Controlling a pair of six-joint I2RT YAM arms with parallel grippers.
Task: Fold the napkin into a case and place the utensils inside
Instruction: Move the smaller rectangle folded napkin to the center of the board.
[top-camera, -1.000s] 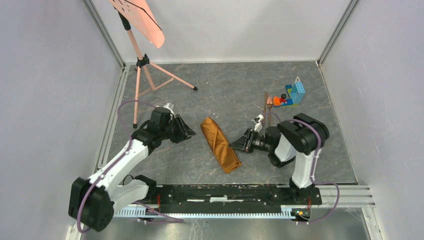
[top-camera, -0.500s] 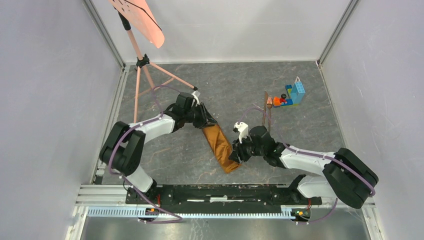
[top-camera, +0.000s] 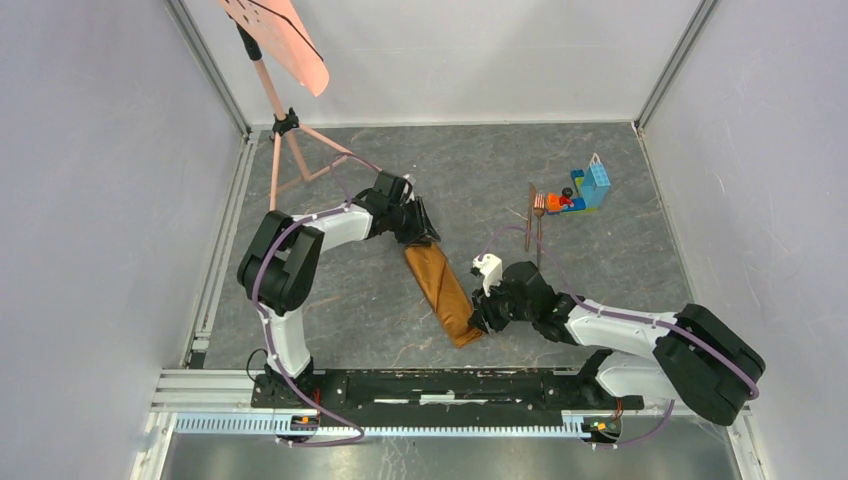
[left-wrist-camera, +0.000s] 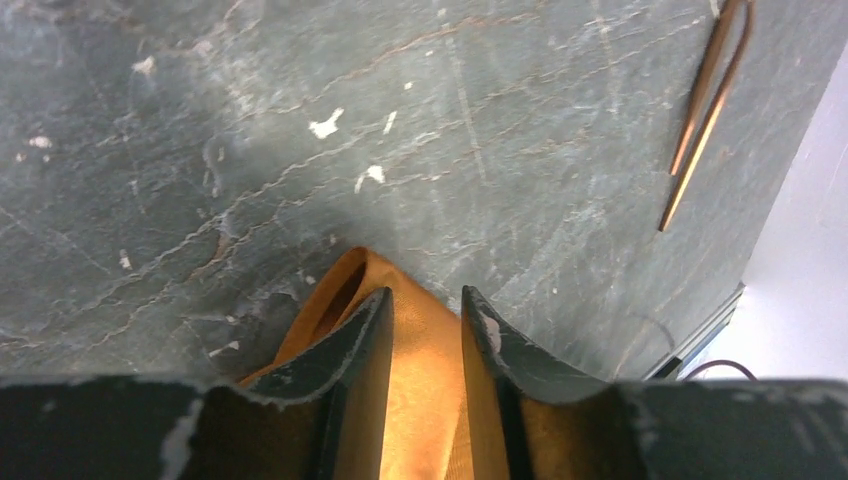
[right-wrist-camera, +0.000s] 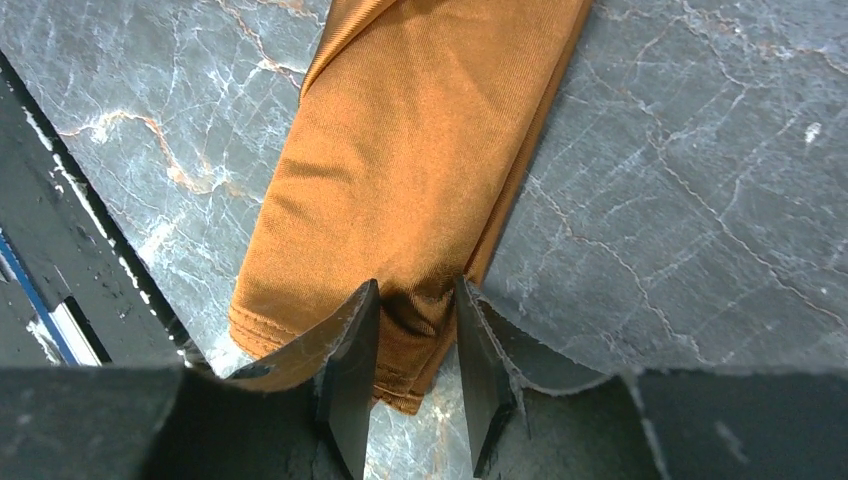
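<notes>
The napkin (top-camera: 445, 290) is an orange-brown satin cloth folded into a long strip that lies slantwise on the grey floor. My left gripper (top-camera: 420, 232) is at its far end, with the cloth (left-wrist-camera: 425, 400) filling the gap between the two fingers. At the near end my right gripper (top-camera: 482, 318) has the hemmed corner (right-wrist-camera: 420, 320) bunched between its fingers. The utensils (top-camera: 537, 212), two slim copper-brown pieces, lie to the right beside the toy bricks; the left wrist view shows the utensils (left-wrist-camera: 705, 110) at its upper right.
A pile of colourful toy bricks (top-camera: 585, 188) sits at the back right. A tripod stand (top-camera: 290, 150) with a salmon-pink sheet (top-camera: 290, 45) stands at the back left. White walls close in three sides, and a black rail (top-camera: 450, 385) runs along the near edge.
The left gripper swung in from the side onto the napkin's far end; the right moved from its right edge to its near end. The napkin has barely shifted.
</notes>
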